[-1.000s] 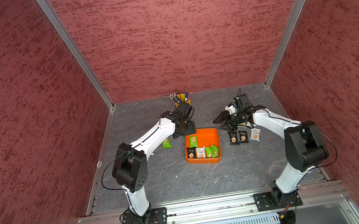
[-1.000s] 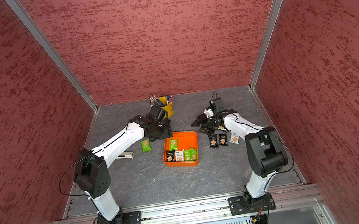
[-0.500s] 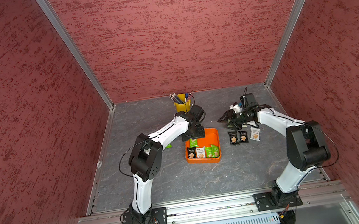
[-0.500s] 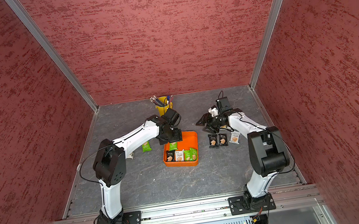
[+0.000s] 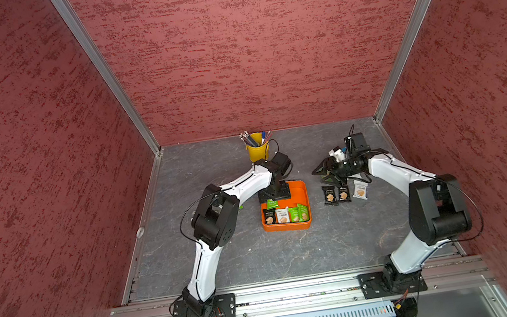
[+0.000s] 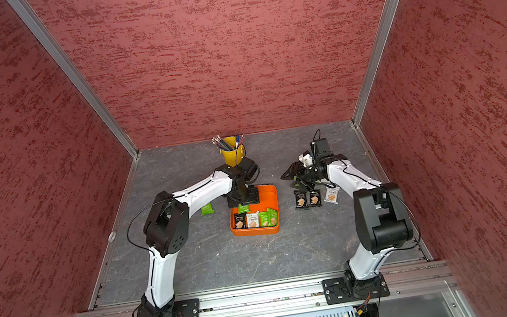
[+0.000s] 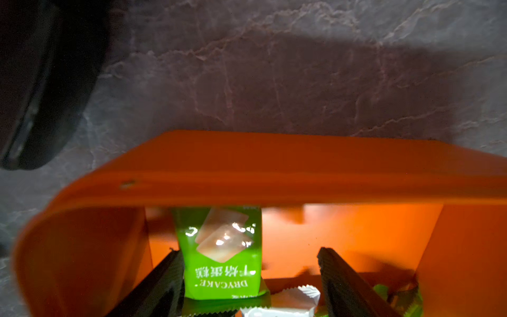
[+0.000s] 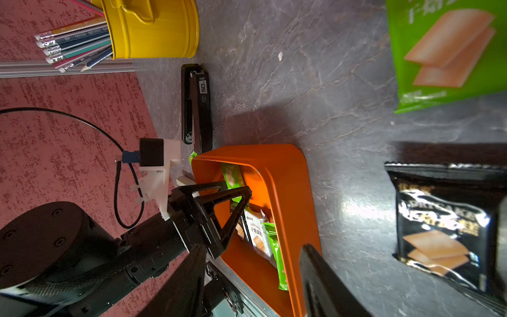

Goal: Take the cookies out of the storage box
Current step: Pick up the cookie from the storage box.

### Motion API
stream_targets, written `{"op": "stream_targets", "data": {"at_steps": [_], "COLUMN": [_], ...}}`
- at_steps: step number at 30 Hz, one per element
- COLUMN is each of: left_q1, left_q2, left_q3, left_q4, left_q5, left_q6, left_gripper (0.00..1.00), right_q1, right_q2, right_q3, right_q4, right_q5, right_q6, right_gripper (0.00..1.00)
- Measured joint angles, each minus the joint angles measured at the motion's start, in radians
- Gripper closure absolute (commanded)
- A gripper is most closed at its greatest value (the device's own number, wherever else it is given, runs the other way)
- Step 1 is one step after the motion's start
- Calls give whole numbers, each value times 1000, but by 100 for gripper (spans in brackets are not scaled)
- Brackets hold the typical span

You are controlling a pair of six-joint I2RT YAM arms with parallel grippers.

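1. In both top views: storage box [image 5: 286,228] mid-surface; cookies [image 5: 284,215] line its near wall; left fingers [image 5: 273,195] over its far half; three loose packets [image 5: 342,193] toward the surface's right edge, near the right fingers [image 5: 320,173].
2. Left wrist: left fingers apart, straddling a green packet [image 7: 222,252] inside the box; not clamped.
3. Right wrist: right fingers apart, nothing between; yellow bucket [image 8: 156,27] and black tool [image 8: 197,107] beyond the box.

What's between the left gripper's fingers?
A green cookie packet, lying in the storage box; the left gripper stands open. The left wrist view shows it.
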Motion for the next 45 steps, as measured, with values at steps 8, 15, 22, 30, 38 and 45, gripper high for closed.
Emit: {"op": "stream_targets", "data": {"at_steps": [8,15,22,30,38,45], "left_q1": [-3,-8,-7,-1,11,13], "left_q2": [3,7,-14,-13,-13,-14], "left_q3": [1,4,-18,-23,-45,-66], "left_q4": [5,-4,-11,-6,23,35], "left_q5": [5,4,-1,0,12,22], "left_q6": [1,2,3,5,10,21], "left_gripper": [20,19,18,20,37,59], "right_q1": [-1,-1,-2,-3,-4,-5], "right_q2": [0,-3,-5,-14,-32,-49], "right_q3": [0,0,0,-2,-14,-16], "right_q4": [-18,-30,-30,-31,-38,-51], "right_q5": [2,8,14,21,28,41], "right_q6": [-7,-7,-7,-6,-2,1], "right_gripper": [41,41,41,41,41,41]}}
